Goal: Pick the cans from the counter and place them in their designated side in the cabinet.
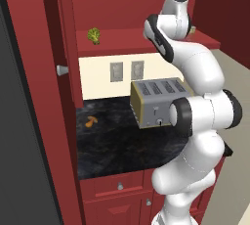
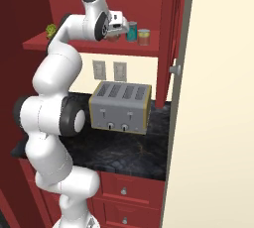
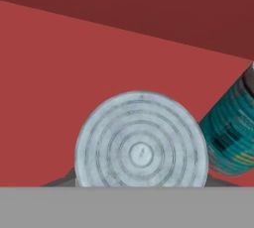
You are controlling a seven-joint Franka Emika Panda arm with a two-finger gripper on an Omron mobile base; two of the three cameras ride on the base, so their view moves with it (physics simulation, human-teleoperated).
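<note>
**Third Can Held at the Cabinet Shelf, Release Pending**

The green leafy lump (image 1: 93, 35) sits at the left end of the flat red shelf board (image 1: 117, 40) of the dark red wooden wall cabinet (image 1: 63, 33). That placement suggests the left side is reserved for non-can items.

Below, a small orange curved item (image 1: 91, 121) lies on the black marbled stone bench (image 1: 112, 146), left of the silver four-slot toaster (image 1: 158, 101). Both stay out of the arm's working path.

The white arm reaches up to the shelf. In the right base view the claw (image 2: 114, 29) stands at shelf level, just left of the teal-labelled cylindrical tin (image 2: 132, 31) and the red-and-yellow-labelled tin (image 2: 144, 37). These two stand upright, close together on the right part of the shelf, presumably the cans' designated side.

In the hand view a silvery ringed can top (image 3: 141, 142) sits directly ahead, with the teal tin just beside it. The claw is pinching this can, held on its side. Judged from this, the can is at or near set-down and release is the step in hand.
</note>
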